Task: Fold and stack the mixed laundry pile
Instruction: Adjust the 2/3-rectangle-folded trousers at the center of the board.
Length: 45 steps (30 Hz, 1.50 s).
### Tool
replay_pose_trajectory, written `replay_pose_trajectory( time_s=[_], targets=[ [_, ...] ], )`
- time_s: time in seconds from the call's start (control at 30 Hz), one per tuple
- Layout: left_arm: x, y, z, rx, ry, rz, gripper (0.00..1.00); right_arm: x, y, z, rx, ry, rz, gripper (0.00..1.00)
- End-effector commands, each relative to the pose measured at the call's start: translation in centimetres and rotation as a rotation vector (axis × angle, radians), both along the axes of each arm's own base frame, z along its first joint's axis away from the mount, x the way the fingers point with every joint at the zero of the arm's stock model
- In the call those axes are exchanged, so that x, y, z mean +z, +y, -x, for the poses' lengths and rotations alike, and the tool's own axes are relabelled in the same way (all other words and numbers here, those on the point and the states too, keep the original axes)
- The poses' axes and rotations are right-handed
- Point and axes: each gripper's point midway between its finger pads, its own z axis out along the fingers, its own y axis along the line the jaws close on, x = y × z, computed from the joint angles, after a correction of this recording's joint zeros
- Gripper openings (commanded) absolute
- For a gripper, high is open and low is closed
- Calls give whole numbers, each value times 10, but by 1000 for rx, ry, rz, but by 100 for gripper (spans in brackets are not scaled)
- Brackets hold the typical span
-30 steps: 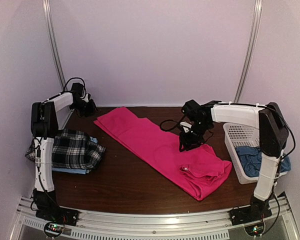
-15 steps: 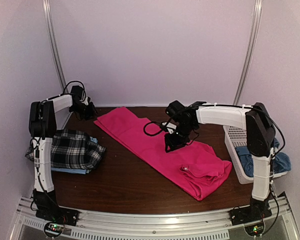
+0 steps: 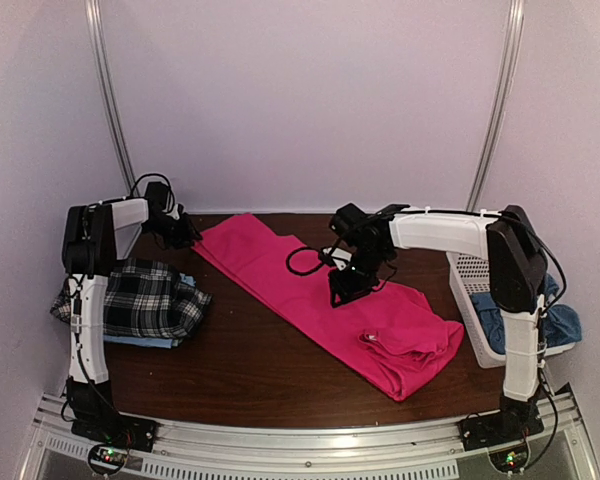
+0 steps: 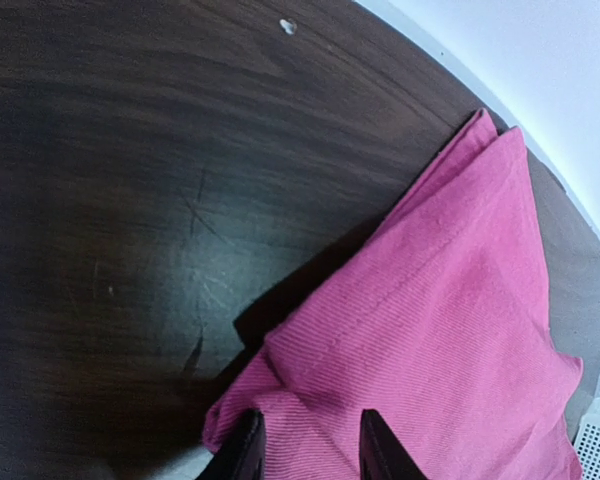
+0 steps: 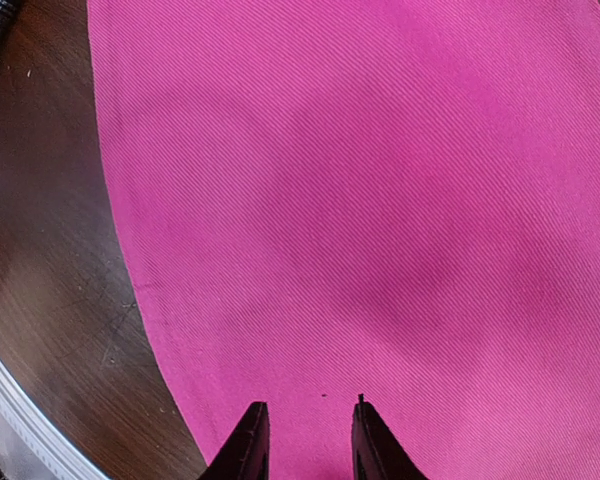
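While under plaid shirt (image 3: 140,298), blue shirt (image 3: 145,341) half-hidden

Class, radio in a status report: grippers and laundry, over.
Left gripper open at far corner of pink trousers; right gripper open over their middle. Trousers laid out long, near end rumpled. Plaid shirt piled at left. Nothing blocking.

High rear overview, close wrist views, shared hot-pink trousers (image 3: 280,275)
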Motion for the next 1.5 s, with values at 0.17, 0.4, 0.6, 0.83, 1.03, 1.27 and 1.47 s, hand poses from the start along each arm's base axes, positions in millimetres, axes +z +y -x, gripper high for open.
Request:
replay_pose_trajectory(
  time_s=[0.17,0.4,0.6,0.83,1.03,1.27,1.47],
  targets=[
    [-10,-9,-10,-8,-23,20,33,-25,-18,13,4,37,85,28],
    [1,-15,-21,-12,-67,52,30,-39,-29,21,-2,67,129,26],
    [8,-18,-23,-3,-77,62,30,-39,-28,21,-2,65,128,26],
    [4,-16,-22,76,-48,31,33,-42,-27,21,4,77,127,26],
    [-17,-15,-22,150,14,65,32,-42,-28,22,10,79,130,26],
    [-22,-19,-32,171,1,119,24,-47,-30,27,21,97,143,26],
    [-14,-23,-44,173,-32,132,11,-48,-31,28,20,103,146,26]
  ],
)
